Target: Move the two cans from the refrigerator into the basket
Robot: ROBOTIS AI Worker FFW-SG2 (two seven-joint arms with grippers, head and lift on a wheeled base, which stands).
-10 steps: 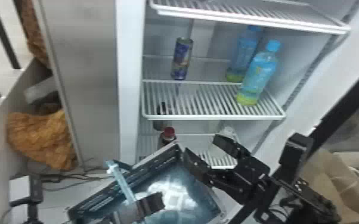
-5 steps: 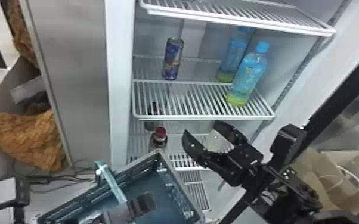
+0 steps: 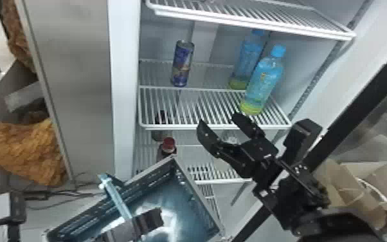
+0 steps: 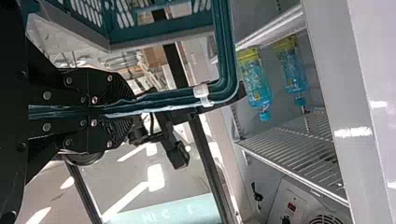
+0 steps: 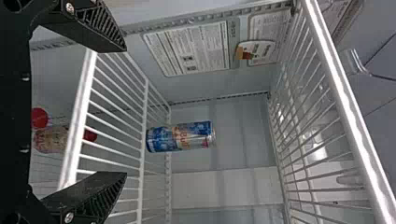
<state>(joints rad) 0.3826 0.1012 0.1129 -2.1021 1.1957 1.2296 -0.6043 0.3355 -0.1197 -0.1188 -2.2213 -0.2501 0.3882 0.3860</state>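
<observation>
My right gripper [image 3: 218, 121] stands open in front of the middle shelf's front edge, below and right of a blue can [image 3: 182, 63]. That can is upright toward the left of the shelf. In the right wrist view, my right gripper [image 5: 124, 112] has the can [image 5: 180, 136] beyond its parted fingers, not touching. My left gripper [image 3: 148, 222] is at the handle [image 3: 117, 198] of the blue-green basket [image 3: 186, 190], low in front of the refrigerator. The left wrist view shows my left gripper [image 4: 112, 112] shut on the handle [image 4: 173, 99]. Glare covers part of the basket's inside.
Two blue bottles [image 3: 263, 82] occupy the middle shelf's right side. Red-capped bottle [image 3: 167, 149] stands lower, behind the basket's rim. The upper shelf [image 3: 250, 22] overhangs the can's level. The open door's dark frame [image 3: 363, 87] runs along the right.
My right gripper has risen toward the middle shelf's front edge, its fingers still apart. The refrigerator and its contents have shifted slightly left in the head view.
</observation>
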